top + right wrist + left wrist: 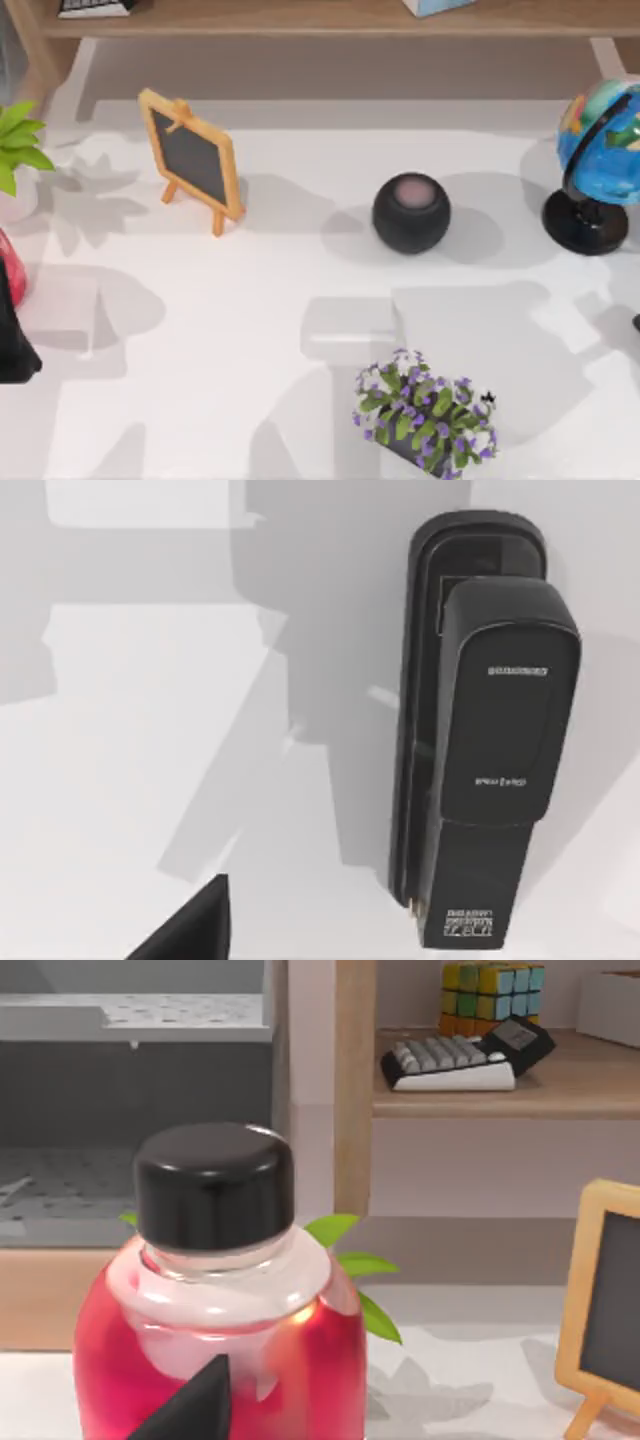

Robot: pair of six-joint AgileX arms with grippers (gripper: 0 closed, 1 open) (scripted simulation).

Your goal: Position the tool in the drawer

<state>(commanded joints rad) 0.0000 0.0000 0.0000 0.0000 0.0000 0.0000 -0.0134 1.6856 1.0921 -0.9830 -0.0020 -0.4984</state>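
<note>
The tool (485,730) is a long black device with small white lettering, lying flat on the white table right below my right gripper (190,925), of which a dark tip shows near it. A dark sliver at the table's right edge (636,322) may be the same tool. A grey open compartment with a speckled floor (130,1110), likely the drawer, stands beyond the table's left side. My left gripper (15,340) hangs at the left edge just in front of a red bottle with a black cap (215,1290).
A small wooden chalkboard easel (192,158), a black round speaker (411,212), a globe (600,165) and a pot of purple flowers (425,415) stand on the table. A green plant (18,140) is at the left. A wooden shelf (500,1095) holds a keyboard and a cube.
</note>
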